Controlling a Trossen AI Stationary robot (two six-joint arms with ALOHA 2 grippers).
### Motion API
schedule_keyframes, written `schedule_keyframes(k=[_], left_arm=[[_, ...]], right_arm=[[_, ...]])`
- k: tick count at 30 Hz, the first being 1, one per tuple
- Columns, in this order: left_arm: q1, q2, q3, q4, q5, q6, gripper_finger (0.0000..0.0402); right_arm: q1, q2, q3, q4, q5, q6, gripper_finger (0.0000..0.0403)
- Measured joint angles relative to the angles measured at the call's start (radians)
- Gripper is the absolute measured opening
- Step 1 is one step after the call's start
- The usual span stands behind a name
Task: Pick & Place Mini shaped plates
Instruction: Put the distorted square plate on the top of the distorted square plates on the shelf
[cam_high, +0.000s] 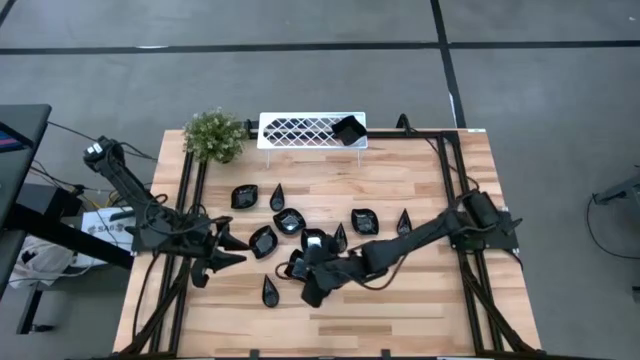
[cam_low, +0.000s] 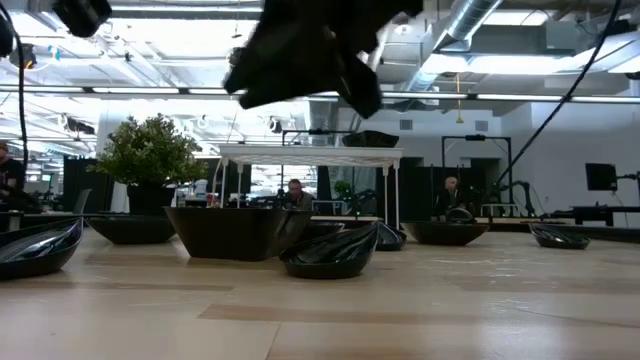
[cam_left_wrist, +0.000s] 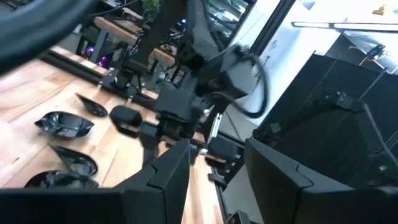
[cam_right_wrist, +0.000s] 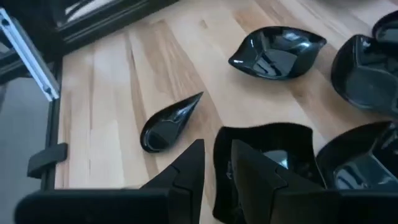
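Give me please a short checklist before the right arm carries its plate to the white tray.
1. Right gripper shut on square plate rim: not yet.
2. Gripper raised above the table: ok, by the low view.
3. Free room on white tray: ok, only one plate, at its right end.
4. Left gripper open, empty, waiting at the left: ok.
5. Teardrop plate apart from the square one: ok.
6. Grip firm enough: no grip yet.

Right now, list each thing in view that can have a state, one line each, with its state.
Left gripper: open, empty, by the table's left edge.
Right gripper: part open, empty, above a wavy-edged black plate.
White lattice tray: holds one black plate at its right end.
Teardrop plate: loose on the table, upright.
Potted plant: upright.
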Motion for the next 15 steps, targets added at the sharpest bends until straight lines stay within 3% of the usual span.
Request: schedule_keyframes(k=[3,10,15], left_arm=[[0.0,-0.01,-0.029,-0.002,0.0,-0.004,0.0155],[0.001,-0.02,-0.075,-0.002,-0.006,-0.086,0.0155],[0.002,-0.036,-0.101,0.003,-0.038,-0.09,0.0155]], right_arm=[[-0.005,0.019,0.068,-0.069,-0.059,-0.081,0.0074],[-0.005,0.03,0.135,-0.19,-0.204,-0.452,0.0075],[-0.018,0.03,0.136,-0.195,-0.207,-0.44,0.0075]])
